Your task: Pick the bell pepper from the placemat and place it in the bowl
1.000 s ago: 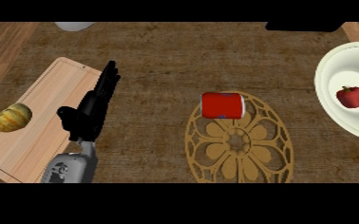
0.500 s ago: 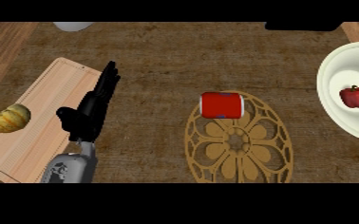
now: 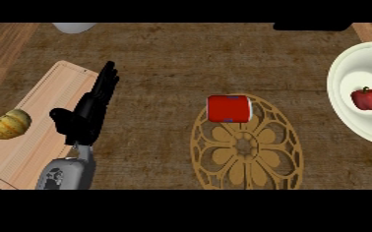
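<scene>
- Bench (image 3: 167, 64): brown woven-looking top, carrying everything.
- Bowl (image 3: 341, 103): white, cut by the right edge. The bell pepper (image 3: 361, 98), red with a dark stem, already lies inside it, not on the placemat.
- Placemat (image 3: 247, 145): tan openwork oval. A red can (image 3: 230, 108) lies on its side at the far rim.
- Cutting board (image 3: 44, 123): at left, with a yellowish squash-like thing (image 3: 13, 124) on it.
- Left robot hand (image 3: 87, 110): fingers straight, holding nothing, resting over the board's edge. Right robot hand not visible.
- Pepper likely light, smooth, slippery-skinned, hollow; best taken across its body, not by the stem.
</scene>
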You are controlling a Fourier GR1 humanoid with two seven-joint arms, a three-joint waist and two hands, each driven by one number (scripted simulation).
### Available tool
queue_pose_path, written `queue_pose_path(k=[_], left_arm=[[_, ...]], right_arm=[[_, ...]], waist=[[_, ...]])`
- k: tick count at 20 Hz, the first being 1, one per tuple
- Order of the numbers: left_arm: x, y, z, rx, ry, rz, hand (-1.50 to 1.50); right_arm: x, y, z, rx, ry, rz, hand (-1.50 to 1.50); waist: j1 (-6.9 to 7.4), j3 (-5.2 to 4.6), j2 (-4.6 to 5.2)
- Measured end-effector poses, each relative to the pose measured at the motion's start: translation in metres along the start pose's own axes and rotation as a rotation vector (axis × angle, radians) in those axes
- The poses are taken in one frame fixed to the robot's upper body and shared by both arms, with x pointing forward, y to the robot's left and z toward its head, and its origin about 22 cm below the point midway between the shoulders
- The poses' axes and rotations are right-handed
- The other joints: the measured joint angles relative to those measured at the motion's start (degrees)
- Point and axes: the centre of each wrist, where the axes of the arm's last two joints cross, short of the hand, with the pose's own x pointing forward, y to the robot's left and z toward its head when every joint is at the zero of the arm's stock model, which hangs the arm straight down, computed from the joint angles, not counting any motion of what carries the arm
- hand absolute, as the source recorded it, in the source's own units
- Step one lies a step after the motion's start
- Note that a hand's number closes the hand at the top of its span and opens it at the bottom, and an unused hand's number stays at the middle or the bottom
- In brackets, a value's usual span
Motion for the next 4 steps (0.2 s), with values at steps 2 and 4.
queue_pose_path(k=[2, 4], left_arm=[[-0.0015, -0.0004, 0.0007, -0.001, 0.002, 0.003, 0.00], [-0.0018, -0.0025, 0.0022, 0.003, -0.001, 0.006, 0.00]], right_arm=[[-0.0014, -0.0011, 0.0037, 0.010, 0.007, 0.006, -1.50], [-0.0060, 0.0007, 0.0070, 0.016, 0.010, 0.007, -1.50]], waist=[[-0.15, 0.04, 0.03], [-0.24, 0.07, -0.02]])
